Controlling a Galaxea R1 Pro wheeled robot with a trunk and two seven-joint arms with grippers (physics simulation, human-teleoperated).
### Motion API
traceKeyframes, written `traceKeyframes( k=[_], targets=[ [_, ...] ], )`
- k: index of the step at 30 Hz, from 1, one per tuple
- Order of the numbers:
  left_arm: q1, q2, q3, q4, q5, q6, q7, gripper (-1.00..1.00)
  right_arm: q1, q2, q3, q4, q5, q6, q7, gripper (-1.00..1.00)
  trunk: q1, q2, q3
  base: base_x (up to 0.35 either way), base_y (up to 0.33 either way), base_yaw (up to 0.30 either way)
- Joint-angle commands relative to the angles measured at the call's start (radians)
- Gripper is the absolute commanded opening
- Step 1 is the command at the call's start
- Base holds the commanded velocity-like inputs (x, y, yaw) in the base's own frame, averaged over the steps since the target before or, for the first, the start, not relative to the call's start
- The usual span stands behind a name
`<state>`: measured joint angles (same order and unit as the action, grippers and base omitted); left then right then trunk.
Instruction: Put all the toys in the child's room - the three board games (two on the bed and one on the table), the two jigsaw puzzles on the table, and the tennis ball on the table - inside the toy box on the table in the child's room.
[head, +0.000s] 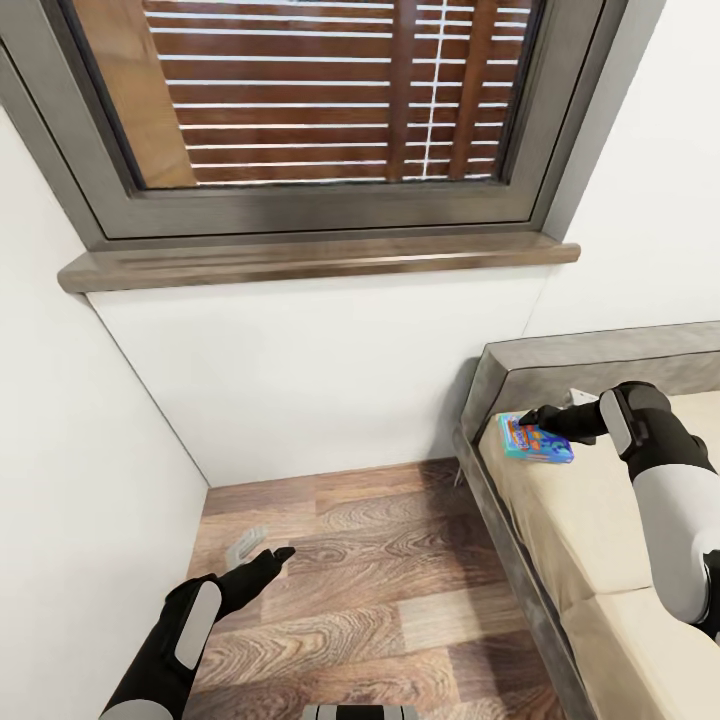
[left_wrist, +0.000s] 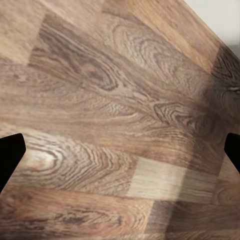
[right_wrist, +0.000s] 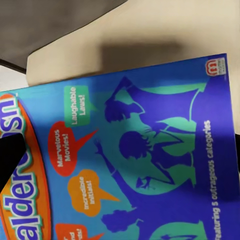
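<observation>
The robot's right arm reaches across the bed, its right gripper poised directly over a blue board game that lies flat on the cream mattress near the grey headboard. In the right wrist view the box lid, printed with purple silhouettes and orange speech bubbles, spans the whole gap between the jaws; the dark fingertips sit at either edge of the picture, so the jaws are spread wide, with the box straight ahead of them; whether they touch it cannot be told. The left gripper hangs low over the wooden floor, well apart from the bed. In the left wrist view its fingertips also stand at opposite edges, the jaws spread with nothing held, bare wood-grain planks ahead of them. A dark-framed window with slatted blinds and a wooden sill sits on the white wall beyond both arms.
</observation>
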<state>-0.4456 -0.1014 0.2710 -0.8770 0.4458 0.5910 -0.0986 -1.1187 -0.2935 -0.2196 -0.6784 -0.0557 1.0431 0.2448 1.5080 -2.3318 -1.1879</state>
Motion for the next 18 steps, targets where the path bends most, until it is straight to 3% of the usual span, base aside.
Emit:
traceKeyframes(
  k=[1, 18],
  targets=[
    [-0.001, -0.001, 0.005, -0.001, 0.001, 0.007, -0.004, 1.0, 0.0, 0.0, -0.001, 0.002, -0.004, 0.004, -0.002, 1.0, 0.0, 0.0, -0.001, 0.0, 0.0, 0.002],
    [-0.001, -0.001, 0.005, 0.0, 0.001, 0.007, -0.004, 1.0, 0.0, 0.0, -0.002, 0.002, -0.004, 0.004, -0.002, 1.0, 0.0, 0.0, -0.001, 0.0, 0.0, 0.0]
  ],
)
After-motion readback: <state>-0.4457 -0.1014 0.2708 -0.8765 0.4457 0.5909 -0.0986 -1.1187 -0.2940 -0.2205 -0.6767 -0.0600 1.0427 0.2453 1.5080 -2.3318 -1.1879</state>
